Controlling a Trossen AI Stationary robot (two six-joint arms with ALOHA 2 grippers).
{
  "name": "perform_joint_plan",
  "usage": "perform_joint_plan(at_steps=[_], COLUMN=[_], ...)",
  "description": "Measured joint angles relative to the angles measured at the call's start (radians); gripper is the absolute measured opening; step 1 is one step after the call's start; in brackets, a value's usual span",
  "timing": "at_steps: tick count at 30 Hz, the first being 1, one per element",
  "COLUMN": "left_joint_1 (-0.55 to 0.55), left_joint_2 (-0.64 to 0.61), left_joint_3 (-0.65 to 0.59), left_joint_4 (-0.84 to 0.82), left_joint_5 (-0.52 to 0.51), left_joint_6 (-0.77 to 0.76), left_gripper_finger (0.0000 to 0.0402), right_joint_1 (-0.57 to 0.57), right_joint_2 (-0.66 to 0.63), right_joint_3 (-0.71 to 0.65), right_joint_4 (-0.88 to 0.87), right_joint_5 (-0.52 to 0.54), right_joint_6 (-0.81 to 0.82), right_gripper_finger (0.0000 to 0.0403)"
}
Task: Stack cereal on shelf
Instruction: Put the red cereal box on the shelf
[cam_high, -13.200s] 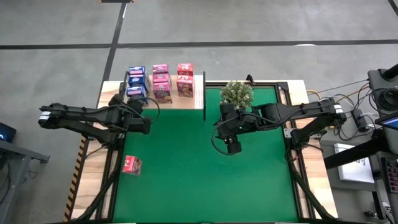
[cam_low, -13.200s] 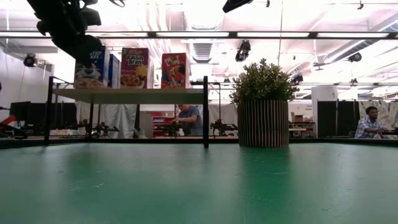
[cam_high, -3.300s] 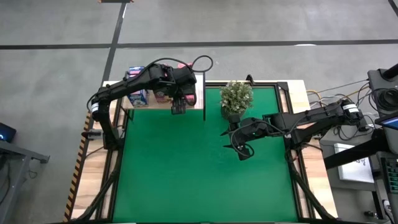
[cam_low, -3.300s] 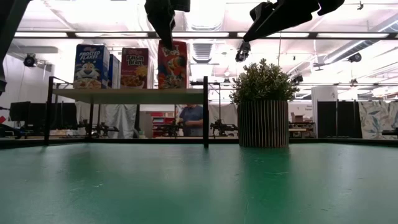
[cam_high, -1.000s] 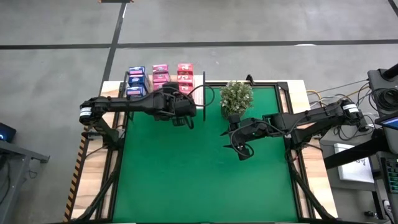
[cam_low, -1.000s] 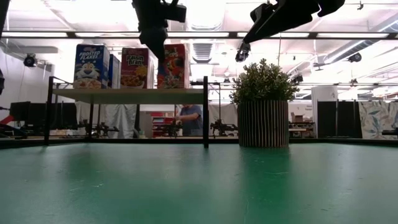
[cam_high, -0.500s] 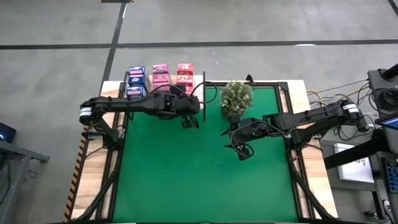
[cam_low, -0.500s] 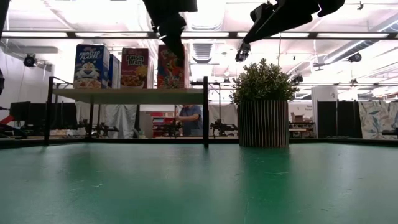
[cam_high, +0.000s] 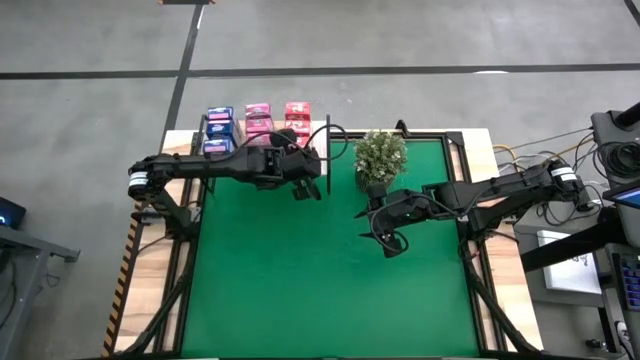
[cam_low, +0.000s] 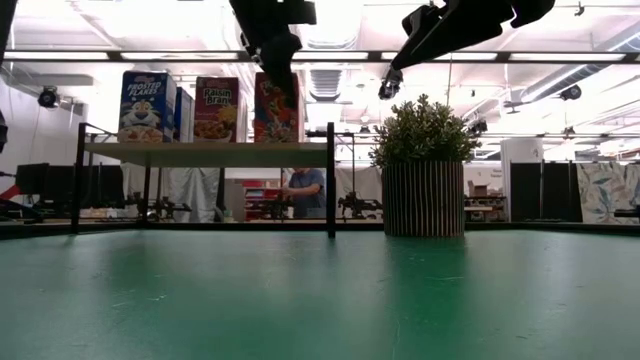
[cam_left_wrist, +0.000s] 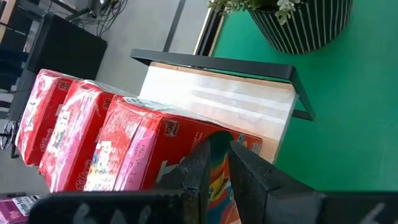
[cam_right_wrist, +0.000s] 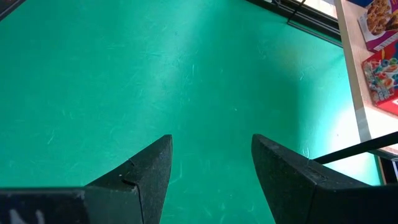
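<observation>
Several cereal boxes stand in rows on the shelf (cam_high: 318, 140) at the table's far left: blue ones (cam_high: 219, 133) and pink ones (cam_high: 258, 118). The low view shows three fronts on the shelf (cam_low: 210, 152); the red box (cam_low: 262, 110) is partly behind my left gripper (cam_low: 280, 55). My left gripper (cam_high: 313, 188) hovers by the shelf's near right corner, shut, with nothing between its fingers (cam_left_wrist: 219, 158), and points at the nearest red box (cam_left_wrist: 149, 143). My right gripper (cam_high: 390, 247) hangs open over the green mat (cam_high: 330, 280), holding nothing.
A potted green plant (cam_high: 380, 152) stands on the mat right of the shelf, between the two arms. The shelf's black upright (cam_low: 330, 180) stands at its right end. One person shows in the room beyond the table (cam_low: 305, 190).
My left gripper's wrist has turned, and its fingertips have swung toward the table's right edge along the shelf's near side. The boxes on the shelf have stayed put.
</observation>
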Motion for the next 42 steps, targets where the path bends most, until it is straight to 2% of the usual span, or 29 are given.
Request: perform_joint_plan(at_steps=[11,19,29,42], left_joint_1=[-0.021,-0.067,-0.013,-0.003], left_joint_2=[-0.002,-0.022,-0.022,-0.022], left_joint_3=[0.000,0.006,0.006,0.006], left_joint_4=[-0.014,-0.240,-0.232,-0.232], left_joint_5=[0.001,0.002,-0.002,-0.002], left_joint_6=[0.024,0.084,0.088,0.087], left_gripper_finger=[0.0040,0.0040,0.0040,0.0040], right_joint_1=[0.000,0.000,0.000,0.000], right_joint_2=[0.000,0.000,0.000,0.000], right_joint_3=[0.000,0.000,0.000,0.000], right_joint_4=[0.000,0.000,0.002,0.002], right_joint_5=[0.000,0.000,0.000,0.000], right_joint_6=[-0.007,-0.007,-0.007,-0.008], right_gripper_finger=[0.0210,0.0210,0.0210,0.0210])
